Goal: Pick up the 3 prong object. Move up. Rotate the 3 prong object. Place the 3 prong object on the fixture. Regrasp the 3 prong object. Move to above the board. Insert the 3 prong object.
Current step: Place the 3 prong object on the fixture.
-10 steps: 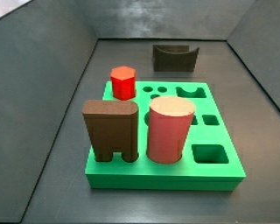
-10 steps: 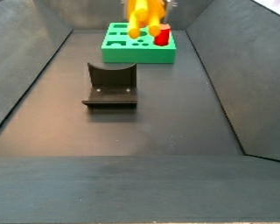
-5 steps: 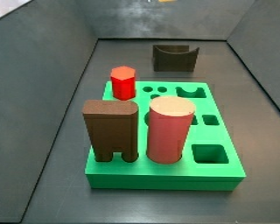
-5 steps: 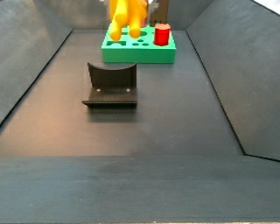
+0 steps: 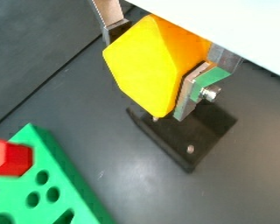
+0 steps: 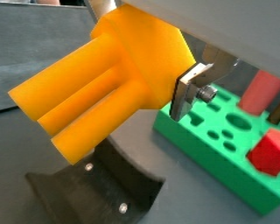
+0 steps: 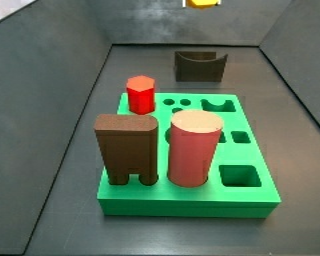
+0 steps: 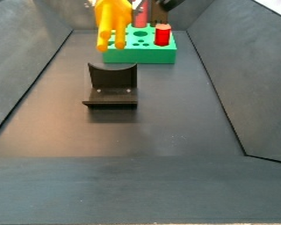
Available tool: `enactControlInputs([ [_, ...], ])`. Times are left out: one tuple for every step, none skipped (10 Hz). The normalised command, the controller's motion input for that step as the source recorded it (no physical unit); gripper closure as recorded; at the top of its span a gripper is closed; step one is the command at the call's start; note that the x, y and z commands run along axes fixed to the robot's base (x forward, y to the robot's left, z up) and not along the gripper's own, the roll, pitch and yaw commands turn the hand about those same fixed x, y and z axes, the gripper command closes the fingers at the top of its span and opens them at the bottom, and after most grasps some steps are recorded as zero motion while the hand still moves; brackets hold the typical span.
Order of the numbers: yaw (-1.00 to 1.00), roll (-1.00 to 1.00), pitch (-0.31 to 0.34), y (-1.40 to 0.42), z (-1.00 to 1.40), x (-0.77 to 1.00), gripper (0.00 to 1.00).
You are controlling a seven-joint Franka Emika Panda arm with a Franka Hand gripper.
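Observation:
My gripper (image 5: 154, 63) is shut on the yellow-orange 3 prong object (image 5: 152, 66), its silver fingers (image 5: 198, 87) clamped on the sides. In a wrist view the prongs (image 6: 78, 101) stick out sideways. The object hangs in the air above the dark fixture (image 5: 184, 133), apart from it. In a side view the object (image 8: 109, 25) is in front of the left part of the green board (image 8: 149, 51). In a side view only its tip (image 7: 200, 3) shows, above the fixture (image 7: 199, 65).
On the green board (image 7: 190, 195) stand a red hexagonal peg (image 7: 140, 95), a tall brown arch block (image 7: 127, 148) and a pink cylinder (image 7: 195, 148). Grey sloping walls enclose the dark floor on both sides.
My gripper has carried the 3 prong object away from over the board towards the fixture. It now shows at the top edge of a side view.

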Motion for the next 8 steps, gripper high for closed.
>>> enactControlInputs([
  [-0.12,-1.00,0.193,0.04,-0.01,0.18,1.00],
  [-0.13,-0.85,0.173,0.04,-0.01,0.09,1.00],
  [-0.14,-0.60,0.107,0.04,-0.01,0.04,1.00],
  [-0.14,-0.48,0.079,0.04,-0.01,0.04,1.00],
  [-0.13,-0.23,0.044,0.02,0.00,0.06,1.00],
  [-0.08,-1.00,0.168,0.13,-1.00,0.13,1.00],
  [-0.09,-1.00,0.154,0.14,-1.00,0.13,1.00],
  [-0.11,-1.00,0.172,0.14,-1.00,0.14,1.00],
])
